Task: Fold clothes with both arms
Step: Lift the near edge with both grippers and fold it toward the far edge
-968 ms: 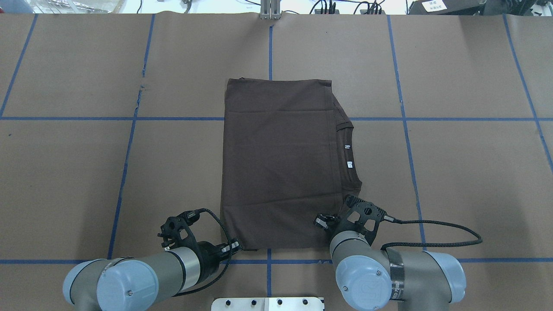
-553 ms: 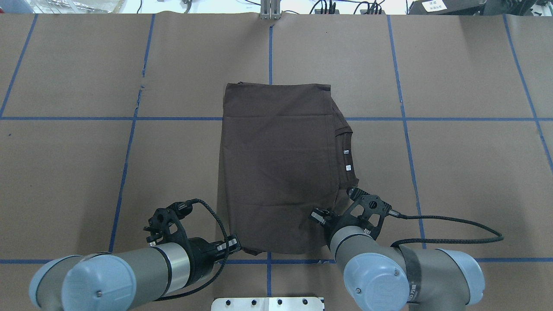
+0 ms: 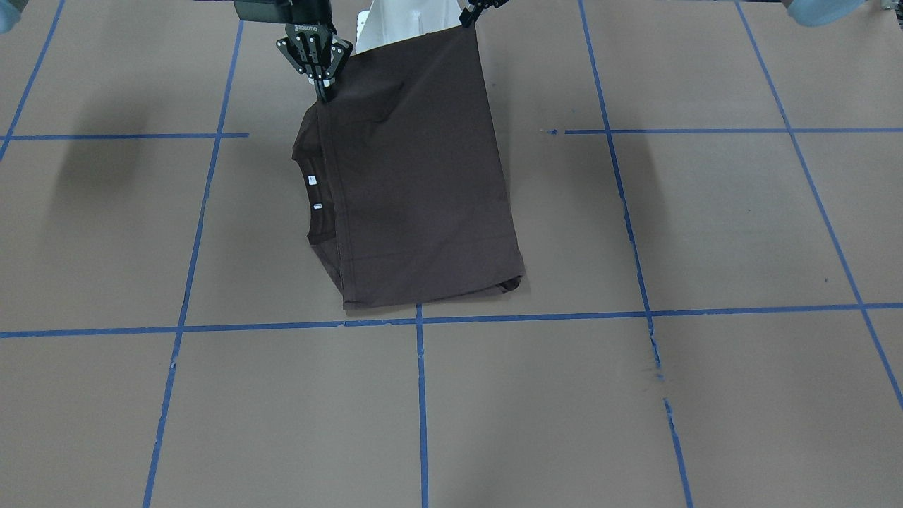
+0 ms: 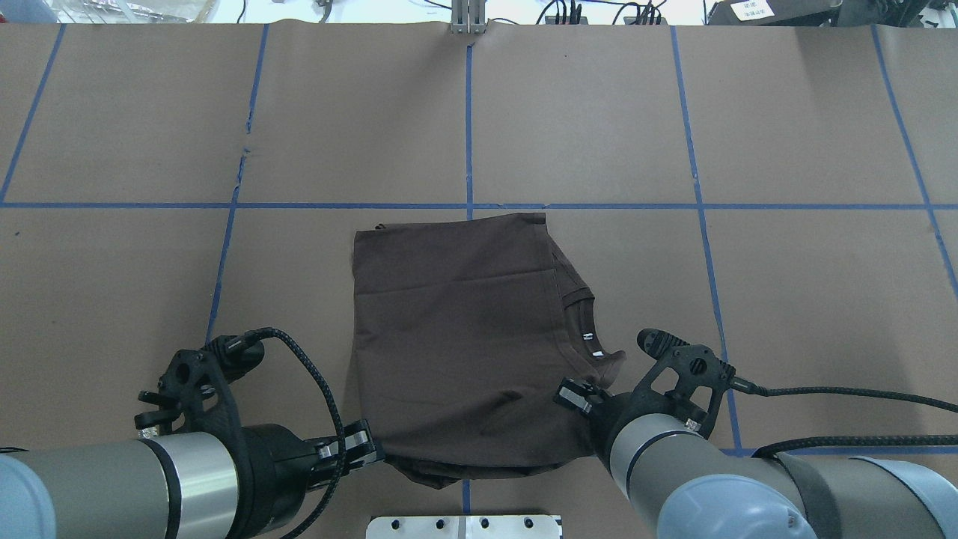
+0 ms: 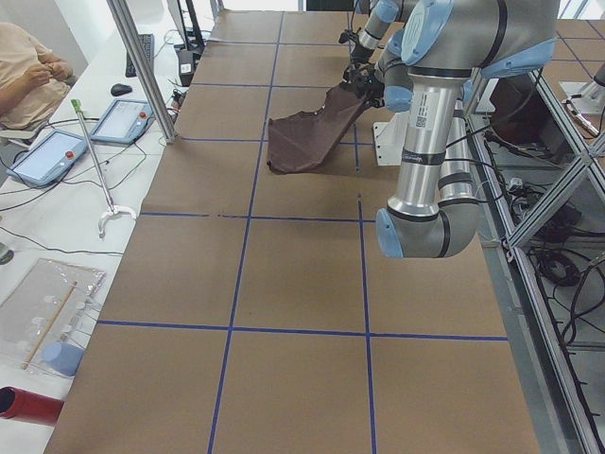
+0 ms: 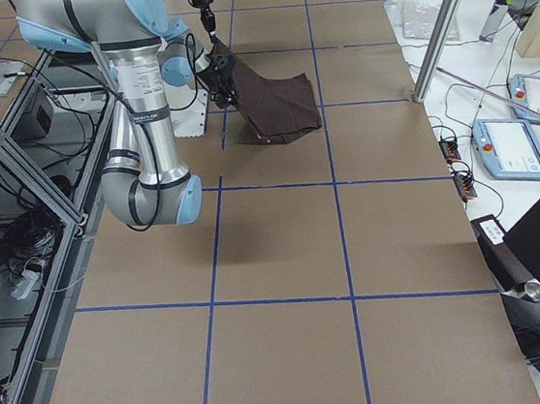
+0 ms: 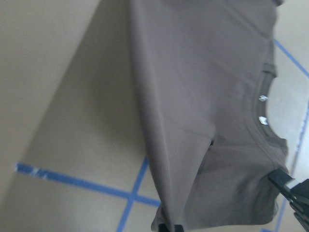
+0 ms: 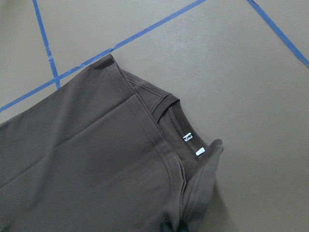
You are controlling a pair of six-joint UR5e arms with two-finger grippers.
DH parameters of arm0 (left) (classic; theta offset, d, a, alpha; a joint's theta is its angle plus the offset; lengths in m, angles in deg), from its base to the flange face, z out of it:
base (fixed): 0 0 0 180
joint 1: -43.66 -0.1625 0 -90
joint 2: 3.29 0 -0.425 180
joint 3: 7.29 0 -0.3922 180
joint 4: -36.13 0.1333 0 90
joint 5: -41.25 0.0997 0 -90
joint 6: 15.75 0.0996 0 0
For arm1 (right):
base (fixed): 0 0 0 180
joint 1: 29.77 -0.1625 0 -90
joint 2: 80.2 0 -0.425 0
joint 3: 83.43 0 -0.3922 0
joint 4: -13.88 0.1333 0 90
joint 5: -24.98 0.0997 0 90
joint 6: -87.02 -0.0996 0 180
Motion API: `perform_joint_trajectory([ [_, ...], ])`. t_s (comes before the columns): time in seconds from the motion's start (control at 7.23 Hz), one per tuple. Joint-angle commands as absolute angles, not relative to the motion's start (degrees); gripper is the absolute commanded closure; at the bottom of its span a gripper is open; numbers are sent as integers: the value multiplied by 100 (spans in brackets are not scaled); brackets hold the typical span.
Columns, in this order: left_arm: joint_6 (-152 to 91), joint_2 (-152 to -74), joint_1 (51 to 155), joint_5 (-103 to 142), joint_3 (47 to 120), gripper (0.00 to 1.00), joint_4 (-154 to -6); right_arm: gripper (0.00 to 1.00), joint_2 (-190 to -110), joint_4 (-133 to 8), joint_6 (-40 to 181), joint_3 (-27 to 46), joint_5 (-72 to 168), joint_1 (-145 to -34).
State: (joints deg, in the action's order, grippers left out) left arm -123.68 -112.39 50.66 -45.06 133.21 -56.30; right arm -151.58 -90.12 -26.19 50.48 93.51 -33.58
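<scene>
The dark brown T-shirt, folded to a rectangle, hangs by its near edge from both grippers, and its far edge rests on the table. Its collar with white tags faces my right. My left gripper is shut on the near left corner; it also shows in the front-facing view. My right gripper is shut on the near right corner by the collar, also seen in the front-facing view. The shirt slopes down away from the robot in the front-facing view.
The brown table covering is marked with blue tape lines. The white base plate sits at the near edge below the shirt. An operator, tablets and a metal pole stand beyond the table's far side.
Both grippers have risen and drawn back toward the robot with the shirt's near corners. The shirt's far edge has slid toward the robot, across the blue tape line.
</scene>
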Motion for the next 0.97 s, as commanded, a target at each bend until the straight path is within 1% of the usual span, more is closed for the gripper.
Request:
perform_joint_trajectory([
  [0.0,-11609,-11638,5706,-4559,12636,100,-5484,100,-14650,-9028,-2566,4275,9389,-3668],
  [0.28,-10922,-12034,6559,-4855,11572,100,-5658,100,-14376,-8416,-2164,3438,9650,-4301],
  [0.55,-10576,-12062,7080,-4963,10807,100,-6280,100,-13929,-8324,-1882,2683,9846,-4846],
  [0.69,-10531,-12063,7212,-4963,10376,100,-6710,100,-13587,-7906,-1854,1939,9985,-5066],
  [0.83,-10461,-12063,7275,-4955,9998,100,-7080,100,-13375,-7102,-1715,1053,10013,-5234],
])
